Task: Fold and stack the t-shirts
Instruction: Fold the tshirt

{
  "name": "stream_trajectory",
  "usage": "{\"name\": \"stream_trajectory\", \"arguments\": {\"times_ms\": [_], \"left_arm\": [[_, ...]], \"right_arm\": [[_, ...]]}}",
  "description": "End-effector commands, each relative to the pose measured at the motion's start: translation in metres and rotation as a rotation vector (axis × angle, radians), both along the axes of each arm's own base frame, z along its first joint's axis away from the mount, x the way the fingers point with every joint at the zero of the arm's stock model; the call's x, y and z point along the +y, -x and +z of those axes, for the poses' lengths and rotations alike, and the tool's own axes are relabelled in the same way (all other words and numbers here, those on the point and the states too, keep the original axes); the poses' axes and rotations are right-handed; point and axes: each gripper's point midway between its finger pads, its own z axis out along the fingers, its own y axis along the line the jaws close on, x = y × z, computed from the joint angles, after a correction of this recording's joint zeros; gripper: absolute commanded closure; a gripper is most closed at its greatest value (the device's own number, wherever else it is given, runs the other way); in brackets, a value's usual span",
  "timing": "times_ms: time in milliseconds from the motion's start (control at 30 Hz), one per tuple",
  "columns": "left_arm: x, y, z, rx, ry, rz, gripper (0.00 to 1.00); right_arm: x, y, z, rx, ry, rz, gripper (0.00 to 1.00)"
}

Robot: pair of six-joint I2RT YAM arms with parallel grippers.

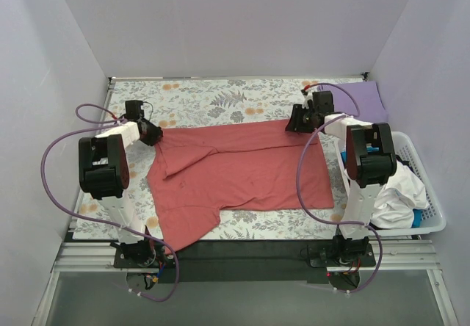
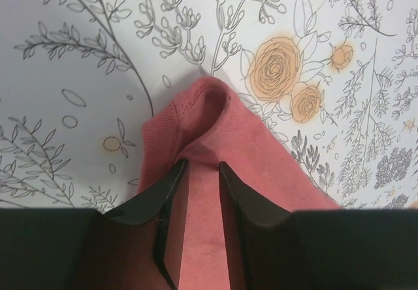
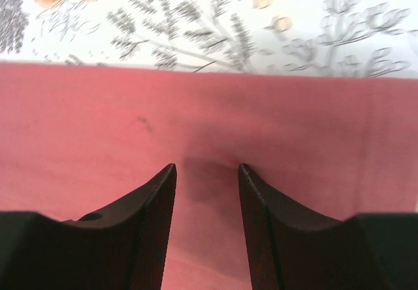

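Observation:
A salmon-red t-shirt [image 1: 235, 168] lies spread across the floral table cloth, with one part folded over and its lower left end hanging toward the near edge. My left gripper [image 1: 150, 132] is at the shirt's far left corner. In the left wrist view it [image 2: 202, 164] is slightly open by a raised fold of the red cloth [image 2: 215, 117]. My right gripper [image 1: 298, 119] is at the shirt's far right edge. In the right wrist view it [image 3: 207, 166] is open, with its tips down on the flat red cloth [image 3: 98, 120]. A lavender-purple t-shirt [image 1: 361, 100] lies folded at the back right.
A white slatted basket [image 1: 432, 207] stands at the right edge and holds white and blue garments [image 1: 396, 194]. The floral table cloth [image 1: 213, 98] covers the table. Grey walls close in the left, back and right sides.

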Motion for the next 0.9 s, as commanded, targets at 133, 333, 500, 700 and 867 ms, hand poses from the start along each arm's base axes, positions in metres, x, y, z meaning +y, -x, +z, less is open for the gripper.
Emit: {"name": "stream_trajectory", "arguments": {"times_ms": [133, 333, 500, 700, 867], "left_arm": [[0.013, 0.002, 0.008, 0.029, -0.093, -0.022, 0.54], [-0.008, 0.013, 0.105, -0.154, -0.304, -0.115, 0.26], [-0.048, 0.073, 0.125, -0.200, -0.342, -0.197, 0.21], [-0.100, 0.140, 0.086, -0.125, -0.378, -0.399, 0.17], [-0.092, 0.157, 0.066, -0.068, -0.560, -0.417, 0.22]], "right_arm": [[0.000, -0.028, 0.037, -0.110, -0.021, 0.008, 0.48], [0.043, -0.005, 0.095, -0.243, -0.006, 0.109, 0.39], [0.089, 0.043, 0.119, -0.313, 0.002, 0.268, 0.36], [0.146, 0.107, 0.111, -0.356, 0.000, 0.494, 0.34], [0.162, 0.143, 0.090, -0.304, -0.042, 0.571, 0.34]]}}
